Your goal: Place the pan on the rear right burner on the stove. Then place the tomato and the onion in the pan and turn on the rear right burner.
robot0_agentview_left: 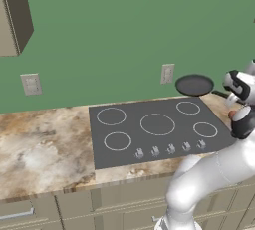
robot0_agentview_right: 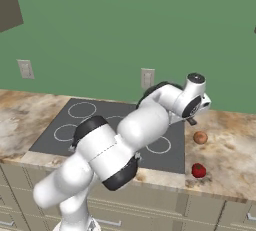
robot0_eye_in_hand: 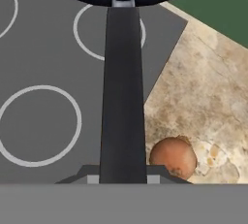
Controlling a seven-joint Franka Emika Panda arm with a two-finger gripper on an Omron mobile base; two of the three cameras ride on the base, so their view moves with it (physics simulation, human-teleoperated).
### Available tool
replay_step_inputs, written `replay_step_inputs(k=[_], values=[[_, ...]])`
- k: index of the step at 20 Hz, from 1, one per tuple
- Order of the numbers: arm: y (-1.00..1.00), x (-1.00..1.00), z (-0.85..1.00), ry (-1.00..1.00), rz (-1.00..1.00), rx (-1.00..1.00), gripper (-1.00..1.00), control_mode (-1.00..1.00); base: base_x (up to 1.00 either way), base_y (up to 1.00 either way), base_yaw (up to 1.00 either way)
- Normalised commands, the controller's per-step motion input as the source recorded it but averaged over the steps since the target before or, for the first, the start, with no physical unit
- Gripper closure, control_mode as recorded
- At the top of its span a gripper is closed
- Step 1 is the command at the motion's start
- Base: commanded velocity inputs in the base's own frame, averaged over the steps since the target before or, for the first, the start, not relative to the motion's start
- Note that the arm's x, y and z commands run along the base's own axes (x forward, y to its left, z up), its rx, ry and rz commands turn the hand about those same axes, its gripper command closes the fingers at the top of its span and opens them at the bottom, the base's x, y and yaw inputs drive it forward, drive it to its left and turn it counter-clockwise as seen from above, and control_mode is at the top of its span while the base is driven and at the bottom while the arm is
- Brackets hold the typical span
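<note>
My gripper (robot0_eye_in_hand: pixel 123 177) is shut on the long black handle (robot0_eye_in_hand: pixel 122 97) of the dark grey pan (robot0_agentview_left: pixel 194 84). The pan hangs level in the air, above and just behind the rear right burner (robot0_agentview_left: pixel 188 107) of the stove (robot0_agentview_left: pixel 134 122). In the hand view the handle crosses that burner's white ring (robot0_eye_in_hand: pixel 82 43). The brownish-orange onion (robot0_agentview_right: pixel 200 137) lies on the counter right of the stove, just below my hand. Nearer the counter's front edge sits the red tomato (robot0_agentview_right: pixel 199 170). In the left base view my gripper (robot0_agentview_left: pixel 228 96) is at the far right.
A row of silver knobs (robot0_agentview_left: pixel 170 149) runs along the stove's front edge. The front right burner ring (robot0_eye_in_hand: pixel 38 126) lies below the handle's left side. A wall outlet (robot0_agentview_left: pixel 167 73) is behind the stove, and marbled counter (robot0_agentview_left: pixel 45 144) spreads to its left.
</note>
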Motion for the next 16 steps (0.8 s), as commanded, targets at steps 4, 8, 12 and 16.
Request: replay_step_inputs(k=[4,8,12,16], values=[[0.0,0.32,-0.14,0.0,0.0,-0.02,1.0,-1.0,0.0,0.0,0.0],[0.0,0.22,-0.04,0.04,0.0,-0.02,1.0,-1.0,0.0,0.0,0.0],[0.0,0.1,-0.16,0.06,0.0,-0.01,1.0,-1.0,0.0,0.0,0.0],[0.01,0.0,-0.21,0.05,0.0,0.0,1.0,-1.0,0.0,0.0,0.0]])
